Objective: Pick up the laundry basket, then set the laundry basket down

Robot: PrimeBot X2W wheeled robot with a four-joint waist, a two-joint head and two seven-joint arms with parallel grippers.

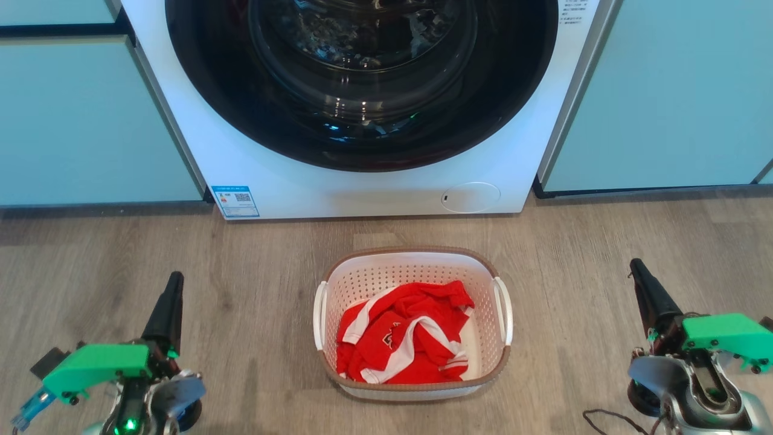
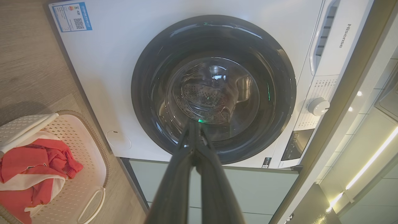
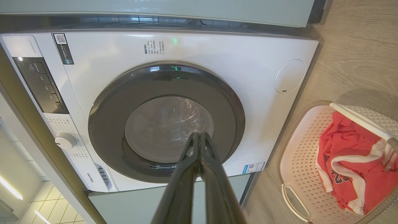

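The laundry basket [image 1: 412, 269], white with perforated walls, a brown rim and two white side handles, rests on the wooden floor in front of the washer. A crumpled red and white garment [image 1: 404, 338] lies inside it. The basket [image 2: 84, 161] appears at the left wrist view's lower left, and the basket [image 3: 298, 161] at the right wrist view's lower right. My left gripper [image 1: 174, 284] is shut, well to the basket's left. My right gripper [image 1: 637, 269] is shut, well to its right. Neither touches it. Both point at the washer, as the left gripper [image 2: 193, 126] and right gripper [image 3: 199, 135] show.
A white front-loading washing machine [image 1: 362, 187] with a dark round door [image 1: 362, 78] stands just behind the basket. Pale green cabinet fronts [image 1: 78, 121] flank it on both sides. Wooden floor [image 1: 253, 266] lies open between each gripper and the basket. A black cable [image 1: 610, 420] trails at the lower right.
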